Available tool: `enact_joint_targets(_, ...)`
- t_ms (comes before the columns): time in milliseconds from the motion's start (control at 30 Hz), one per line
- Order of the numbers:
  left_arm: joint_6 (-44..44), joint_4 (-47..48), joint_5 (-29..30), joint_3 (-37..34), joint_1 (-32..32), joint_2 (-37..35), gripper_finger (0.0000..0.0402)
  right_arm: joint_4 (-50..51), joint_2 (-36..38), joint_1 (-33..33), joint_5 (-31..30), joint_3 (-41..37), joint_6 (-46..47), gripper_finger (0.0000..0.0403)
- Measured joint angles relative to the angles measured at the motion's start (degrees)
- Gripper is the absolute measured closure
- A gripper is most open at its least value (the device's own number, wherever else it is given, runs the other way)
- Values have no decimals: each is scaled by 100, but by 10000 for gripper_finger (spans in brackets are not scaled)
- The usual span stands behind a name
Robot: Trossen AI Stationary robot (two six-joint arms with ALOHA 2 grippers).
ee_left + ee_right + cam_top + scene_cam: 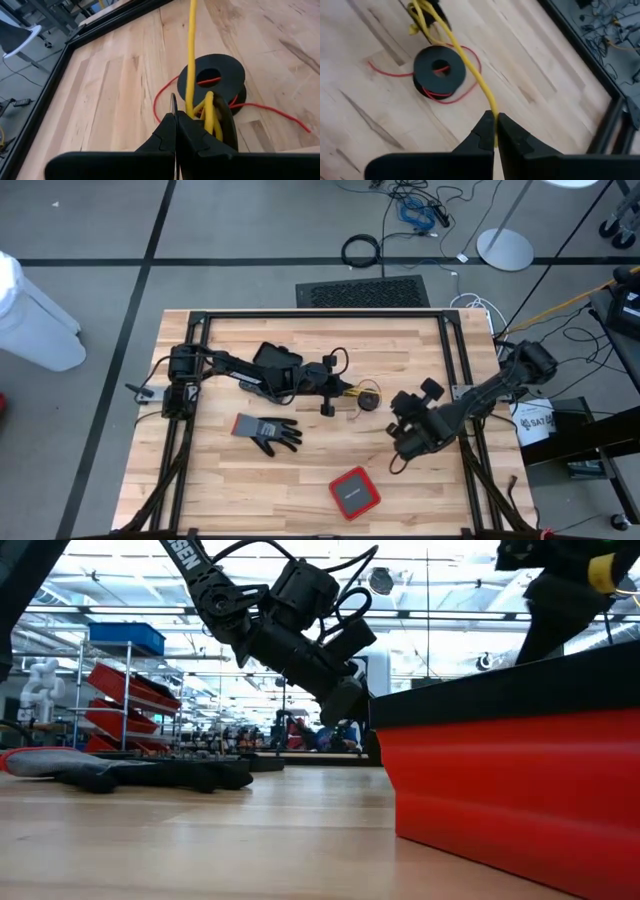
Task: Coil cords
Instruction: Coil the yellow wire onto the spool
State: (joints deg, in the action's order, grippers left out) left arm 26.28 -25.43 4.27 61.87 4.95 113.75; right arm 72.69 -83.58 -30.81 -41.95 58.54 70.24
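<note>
Yellow cord (470, 70) runs taut above mid-worktop (300, 490), over a black spool (212, 80) wound with red cord (280, 112). Left tool (176, 120) is pressed together, pinching one end; right tool (495, 125) likewise pinches the other. Grey glove (268, 430) and red box (355, 492) lie nearby.

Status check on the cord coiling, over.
Left claw shut on yellow cord. Right claw shut on its other stretch. Red cord loose around black spool.
</note>
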Motion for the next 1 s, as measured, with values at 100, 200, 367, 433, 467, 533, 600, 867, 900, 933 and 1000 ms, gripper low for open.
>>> enact_joint_targets(100,2,15,0,0,0,2,402,354,124,-194,-36,0,481,403)
enact_joint_targets(200,4,11,0,0,0,2,401,581,230,-360,-60,0,834,403)
enact_joint_targets(367,0,-17,0,0,-10,2,402,1034,259,-552,-8,0,1308,403)
enact_joint_targets(433,0,-13,-7,0,-22,2,401,1198,259,-636,8,0,1517,402)
enact_joint_targets(467,-1,-11,-42,0,-22,2,401,1289,259,-684,15,0,1631,402)
enact_joint_targets(533,-2,-11,-81,0,-26,2,401,1488,259,-771,106,0,1839,402)
enact_joint_targets(600,-2,21,-81,0,-24,-19,401,1652,259,-856,253,0,2033,402)
enact_joint_targets(867,-7,67,-137,0,-26,-223,401,1739,259,-1109,468,0,2384,402)
enact_joint_targets(900,-32,122,-235,-1,-26,-254,401,1739,259,-1120,466,0,2412,402)
enact_joint_targets(933,-49,136,-343,-4,-26,-275,402,1739,259,-1128,460,0,2427,402)
enact_joint_targets(1000,-44,95,-440,-3,-45,-294,401,1742,259,-1132,448,0,2433,402)
